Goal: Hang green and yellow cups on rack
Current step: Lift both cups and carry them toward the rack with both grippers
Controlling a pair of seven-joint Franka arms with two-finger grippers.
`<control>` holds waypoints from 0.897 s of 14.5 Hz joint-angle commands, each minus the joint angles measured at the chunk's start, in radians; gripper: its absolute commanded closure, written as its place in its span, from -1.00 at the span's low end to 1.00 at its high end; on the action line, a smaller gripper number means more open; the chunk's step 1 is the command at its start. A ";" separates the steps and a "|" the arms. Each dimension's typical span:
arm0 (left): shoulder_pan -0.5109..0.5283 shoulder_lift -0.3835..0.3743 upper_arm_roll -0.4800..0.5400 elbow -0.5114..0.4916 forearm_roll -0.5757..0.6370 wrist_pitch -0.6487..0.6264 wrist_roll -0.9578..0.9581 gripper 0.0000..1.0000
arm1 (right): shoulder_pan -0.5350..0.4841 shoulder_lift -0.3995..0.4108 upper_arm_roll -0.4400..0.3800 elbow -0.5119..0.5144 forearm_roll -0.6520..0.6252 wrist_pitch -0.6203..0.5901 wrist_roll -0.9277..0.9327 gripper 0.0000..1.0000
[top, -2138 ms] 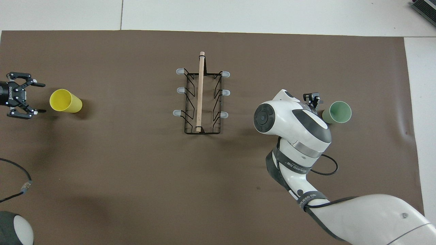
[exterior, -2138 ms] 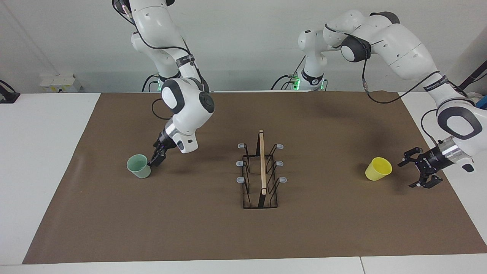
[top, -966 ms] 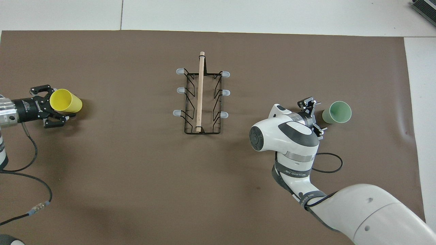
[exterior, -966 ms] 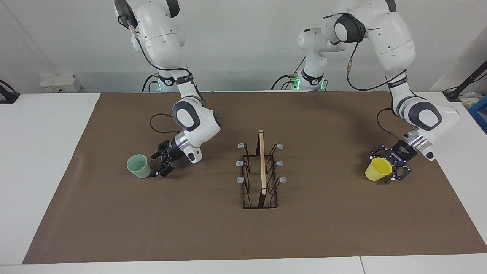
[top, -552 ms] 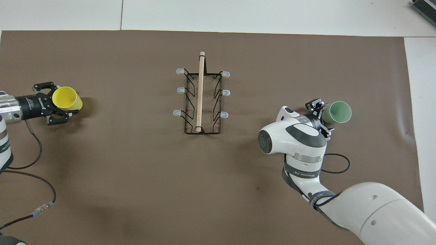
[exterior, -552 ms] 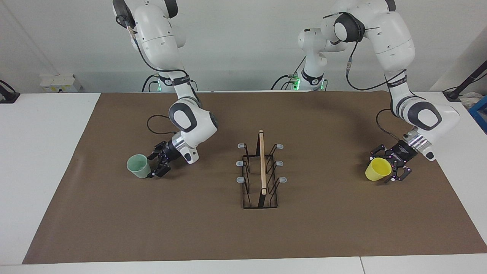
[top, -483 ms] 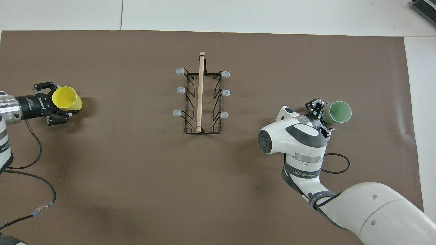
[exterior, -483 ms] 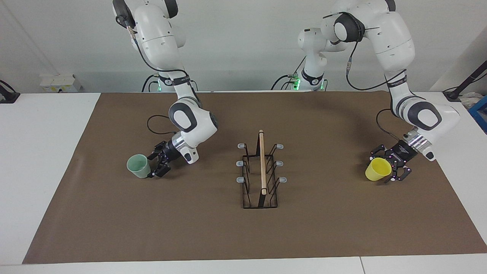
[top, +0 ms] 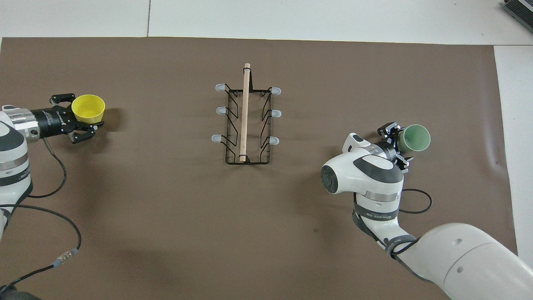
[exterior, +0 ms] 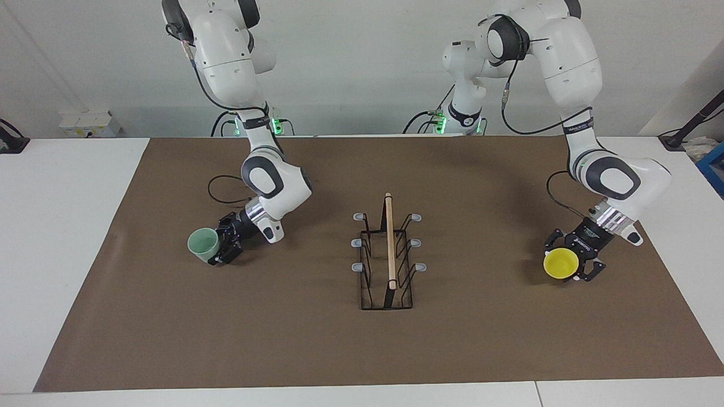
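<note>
- yellow tapered plastic cup (exterior: 561, 263), empty, is clamped in the left gripper (exterior: 570, 263), tipped.
- mint green plastic cup (exterior: 203, 244), empty, sits between the right gripper (exterior: 222, 249)'s spread fingers.
- black wire rack (exterior: 388, 261) holds nothing.

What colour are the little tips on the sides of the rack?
The pegs' tips on the rack are pale grey. They show best in the overhead view.

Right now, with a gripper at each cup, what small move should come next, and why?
Probably close the right gripper on the green cup: its open jaws sit around that cup, which stands on the mat. The left gripper is already shut on the yellow cup, tipped mouth outward, and the rack has nothing on its pegs.
</note>
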 commanded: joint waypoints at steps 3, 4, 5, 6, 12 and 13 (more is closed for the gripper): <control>-0.019 -0.039 -0.015 0.106 0.189 0.003 -0.025 1.00 | -0.041 -0.028 0.008 -0.045 -0.083 0.038 0.025 -1.00; -0.020 -0.054 -0.021 0.115 0.229 0.005 -0.031 1.00 | -0.041 -0.028 0.007 -0.045 -0.083 0.039 0.025 -1.00; -0.020 -0.069 -0.036 0.125 0.295 0.014 -0.028 1.00 | -0.042 -0.028 0.007 -0.045 -0.085 0.041 0.025 -1.00; -0.020 -0.083 -0.062 0.157 0.403 0.016 -0.028 1.00 | -0.042 -0.027 0.007 -0.045 -0.088 0.041 0.024 -1.00; -0.019 -0.166 -0.193 0.183 0.838 0.019 -0.089 1.00 | -0.049 -0.027 0.008 -0.033 -0.095 0.041 0.009 1.00; -0.019 -0.181 -0.226 0.178 0.937 0.016 -0.103 1.00 | -0.049 -0.025 0.008 -0.026 -0.094 0.042 -0.005 1.00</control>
